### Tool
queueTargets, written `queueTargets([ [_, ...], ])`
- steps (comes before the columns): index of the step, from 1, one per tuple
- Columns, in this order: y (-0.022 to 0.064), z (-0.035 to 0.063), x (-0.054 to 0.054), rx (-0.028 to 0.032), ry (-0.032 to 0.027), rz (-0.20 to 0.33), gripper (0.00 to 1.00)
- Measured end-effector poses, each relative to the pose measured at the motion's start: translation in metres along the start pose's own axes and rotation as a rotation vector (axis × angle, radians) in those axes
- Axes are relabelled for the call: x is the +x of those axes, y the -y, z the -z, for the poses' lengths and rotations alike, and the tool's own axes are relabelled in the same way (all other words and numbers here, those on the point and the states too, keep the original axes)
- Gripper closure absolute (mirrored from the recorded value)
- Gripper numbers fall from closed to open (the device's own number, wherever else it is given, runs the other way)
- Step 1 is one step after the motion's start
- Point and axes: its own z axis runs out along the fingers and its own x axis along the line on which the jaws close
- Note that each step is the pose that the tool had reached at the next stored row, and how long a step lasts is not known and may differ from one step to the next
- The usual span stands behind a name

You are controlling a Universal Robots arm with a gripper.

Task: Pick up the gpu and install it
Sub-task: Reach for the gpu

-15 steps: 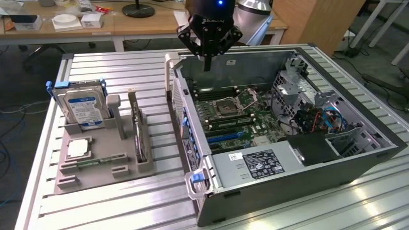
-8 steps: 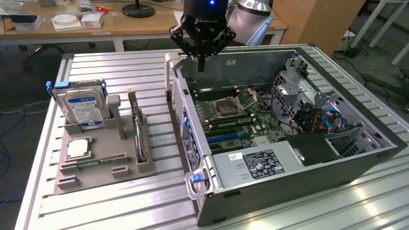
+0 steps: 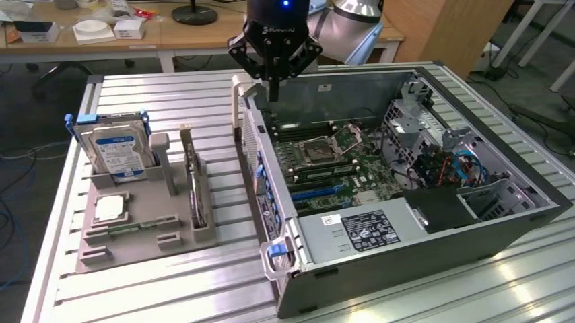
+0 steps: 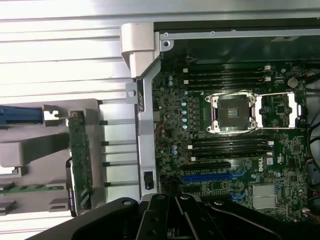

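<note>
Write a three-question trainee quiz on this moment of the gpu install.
1. True or false: the gripper holds the gpu.
2. The gpu stands in: A the grey holder; B the computer case; C the gripper.
3. What stands in the holder to the exterior view's left of the gpu?
Key: 1 false, it is shut on nothing; 2 A; 3 the hard drive.

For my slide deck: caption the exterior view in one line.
Robot hand, shut and empty, hovers above the open computer case while the graphics card stands in its gray holder.
</note>
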Motion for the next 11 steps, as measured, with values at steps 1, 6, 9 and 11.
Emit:
queueTargets([
  [1,0.0001,0.0001,0.002,0.0000,-0.0001,0.000,0.90],
  [6,0.0009,0.0003,0.012,0.0001,-0.0001,0.000,0.90],
  [9,0.0015,0.0004,0.020,0.0000,0.0000,0.000,0.90],
  [11,0.0020,0.0006,0.027,0.0000,0.0000,0.000,0.90],
])
